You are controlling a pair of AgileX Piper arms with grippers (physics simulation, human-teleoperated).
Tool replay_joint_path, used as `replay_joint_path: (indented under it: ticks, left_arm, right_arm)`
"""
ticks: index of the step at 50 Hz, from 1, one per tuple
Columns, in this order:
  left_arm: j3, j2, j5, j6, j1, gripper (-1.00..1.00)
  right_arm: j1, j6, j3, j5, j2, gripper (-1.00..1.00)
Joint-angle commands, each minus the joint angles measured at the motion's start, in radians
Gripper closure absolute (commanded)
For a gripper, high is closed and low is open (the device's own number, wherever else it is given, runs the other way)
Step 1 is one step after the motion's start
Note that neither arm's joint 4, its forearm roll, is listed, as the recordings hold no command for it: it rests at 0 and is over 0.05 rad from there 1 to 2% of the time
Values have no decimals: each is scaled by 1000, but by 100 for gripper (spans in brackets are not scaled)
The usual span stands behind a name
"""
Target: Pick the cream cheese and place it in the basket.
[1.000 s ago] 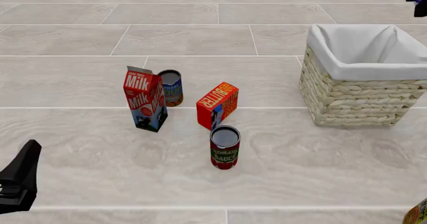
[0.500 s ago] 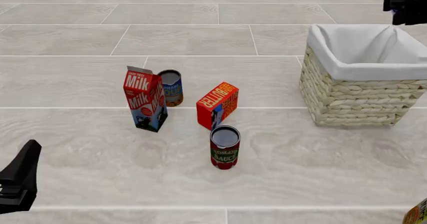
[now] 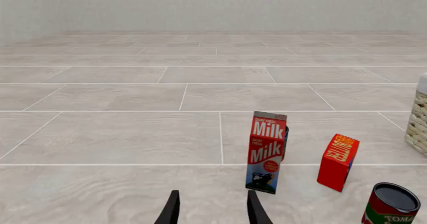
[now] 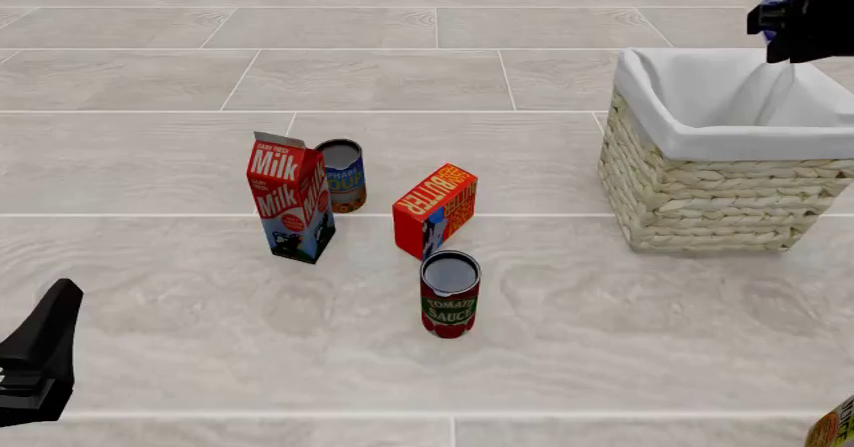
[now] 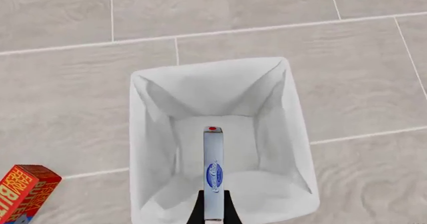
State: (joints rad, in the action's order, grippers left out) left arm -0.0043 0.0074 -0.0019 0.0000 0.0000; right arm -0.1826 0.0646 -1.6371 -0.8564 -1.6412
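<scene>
We see the basket (image 4: pixel 727 182) standing at the right side of the floor (image 4: pixel 441 77), its white cloth lining (image 5: pixel 160 134) folded over the rim. From the right wrist view nothing lies on the cloth bottom. The cream cheese (image 5: pixel 212 176) hangs above the opening, edge-on to that camera, pinched between the fingers of the right gripper (image 5: pixel 213 210), which is clamped narrow on the box. In the front view only a blue corner of the box shows beside the dark gripper at the top right, over the basket's far rim.

Our left gripper (image 3: pixel 212 209) hovers low near the front left of the floor; its fingers (image 3: pixel 171 209) stand apart with nothing between them.

Mid-floor stand a milk carton (image 4: pixel 290 198), upright, with a blue can (image 4: pixel 343 175) just behind it, a butter box (image 4: pixel 435 209) on end to their right, and a tomato sauce can (image 4: pixel 450 294) in front of the butter box, its top closed. All are well apart from the basket.

The surface is pale grey tile with thin grout lines; a plain light wall (image 3: pixel 213 6) closes the far side.
</scene>
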Motion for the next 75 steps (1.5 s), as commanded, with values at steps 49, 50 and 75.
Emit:
replay_joint_path:
  ticks: [49, 50, 75]
  left_arm:
    - [0, 0, 0, 0, 0, -100]
    - [0, 0, 0, 0, 0, -100]
    - [0, 0, 0, 0, 0, -100]
  right_arm:
    - [-17, -69, 115, 155, -90, 100]
    - [-16, -71, 114, 153, -91, 100]
    - [-35, -54, 98, 134, -104, -100]
